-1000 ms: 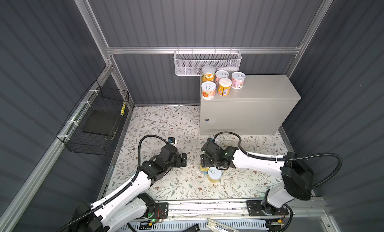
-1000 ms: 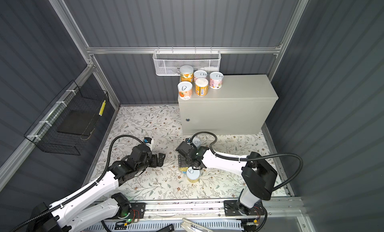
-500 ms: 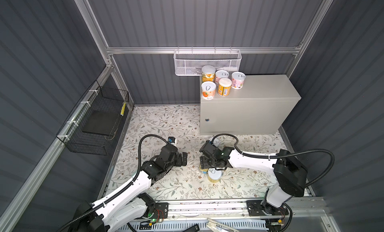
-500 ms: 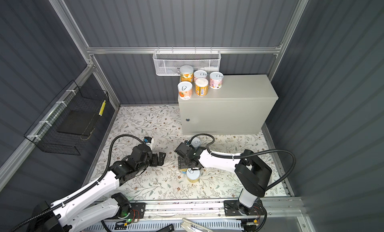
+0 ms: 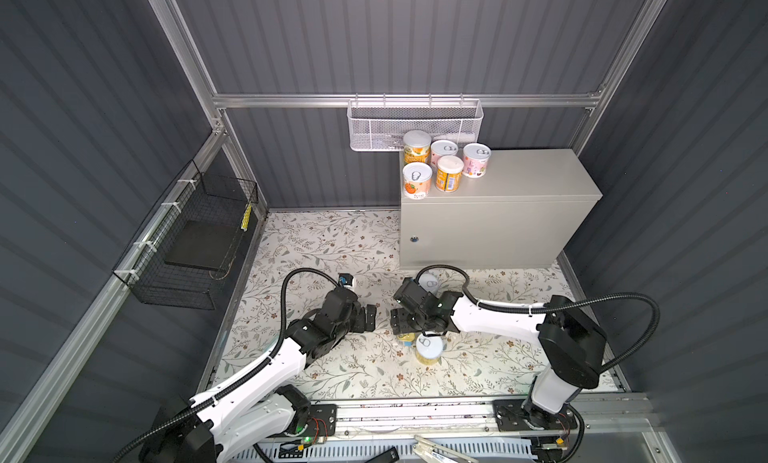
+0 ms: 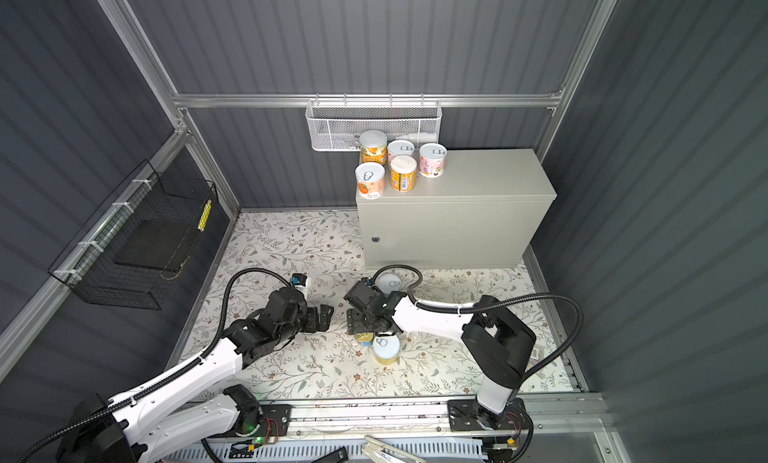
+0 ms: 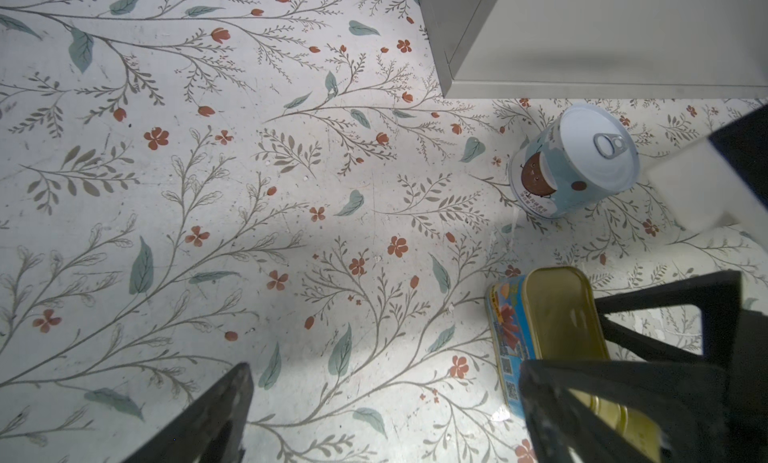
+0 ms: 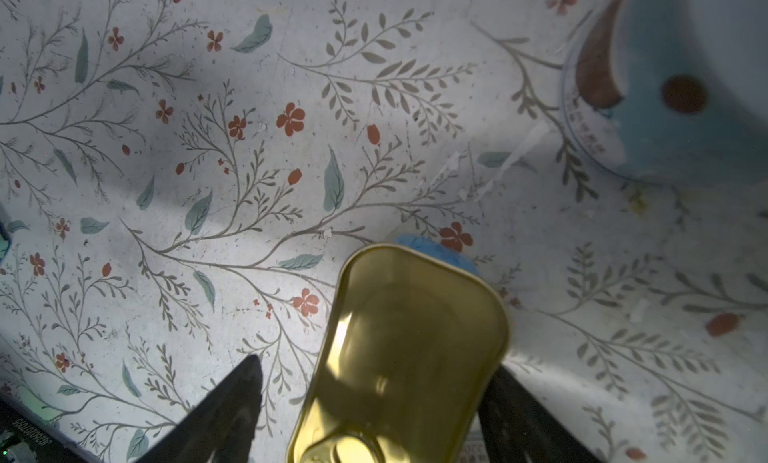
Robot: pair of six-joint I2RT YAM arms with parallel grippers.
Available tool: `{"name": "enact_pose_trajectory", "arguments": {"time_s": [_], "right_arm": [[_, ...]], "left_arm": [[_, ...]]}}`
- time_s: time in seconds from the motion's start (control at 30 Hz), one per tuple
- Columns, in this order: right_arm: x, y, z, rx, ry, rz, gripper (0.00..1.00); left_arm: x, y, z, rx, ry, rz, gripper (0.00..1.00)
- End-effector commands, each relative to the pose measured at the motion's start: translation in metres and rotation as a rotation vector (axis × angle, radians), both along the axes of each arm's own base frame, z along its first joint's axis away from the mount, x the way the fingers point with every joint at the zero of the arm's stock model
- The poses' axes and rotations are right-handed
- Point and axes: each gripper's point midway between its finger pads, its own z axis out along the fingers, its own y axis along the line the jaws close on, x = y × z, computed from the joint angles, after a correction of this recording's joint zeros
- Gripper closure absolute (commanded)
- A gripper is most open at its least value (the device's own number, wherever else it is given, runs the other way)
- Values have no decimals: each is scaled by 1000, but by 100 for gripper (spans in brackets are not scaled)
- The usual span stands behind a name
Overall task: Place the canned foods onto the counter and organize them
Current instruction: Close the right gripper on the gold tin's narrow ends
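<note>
Progress stands past halfway, by my count: five of the eight canned foods are up and three remain on the floral floor. From the left, the left gripper (image 5: pixel 367 318) hangs low over the floor, jaws spread wide with nothing between them. Just beside it the right gripper (image 5: pixel 401 320) straddles the flat tin (image 8: pixel 411 348), jaws apart, one finger close to its side and a clear gap at the other, so it is not clamped (the tin seems to lie on the floor, though I cannot be sure). Right beside that tin stands the yellow tin (image 5: pixel 430 349), and the pale-blue tin (image 7: pixel 573 162) sits near the foot of the counter (image 5: pixel 523 182), where the five tins (image 5: pixel 441 166) cluster upright at the left end. As for writing, the flat tin's blue side carries two QR codes and print too small to read. The pale-blue label shows a brown cartoon face above fine unreadable lines, and one orange tin (image 5: pixel 449 179) shows a barcode.
</note>
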Motion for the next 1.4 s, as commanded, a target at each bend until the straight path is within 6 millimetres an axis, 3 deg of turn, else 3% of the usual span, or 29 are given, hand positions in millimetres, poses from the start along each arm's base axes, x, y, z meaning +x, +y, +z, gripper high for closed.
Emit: {"name": "enact_pose_trajectory", "arguments": {"time_s": [0.0,0.13,0.47,0.83,1.1,1.37], "right_arm": [[2,7,3,-23,-21,33,21],[2,-3,6,-158,-35,51,22],[-11,-14,-4,-205,-22,34,22],[-13,-8,-11,-201,-3,44,25],[-12,-8,-16,-222,1,42,21],[-11,-3,-22,-239,18,51,25]], "left_arm": [[1,2,7,-7,-12,5,0],[1,2,7,-5,-13,8,0],[1,1,3,-11,0,8,0],[-1,1,3,-15,8,6,0],[-5,6,5,-14,3,18,0],[-5,7,5,-14,-1,19,0]]}}
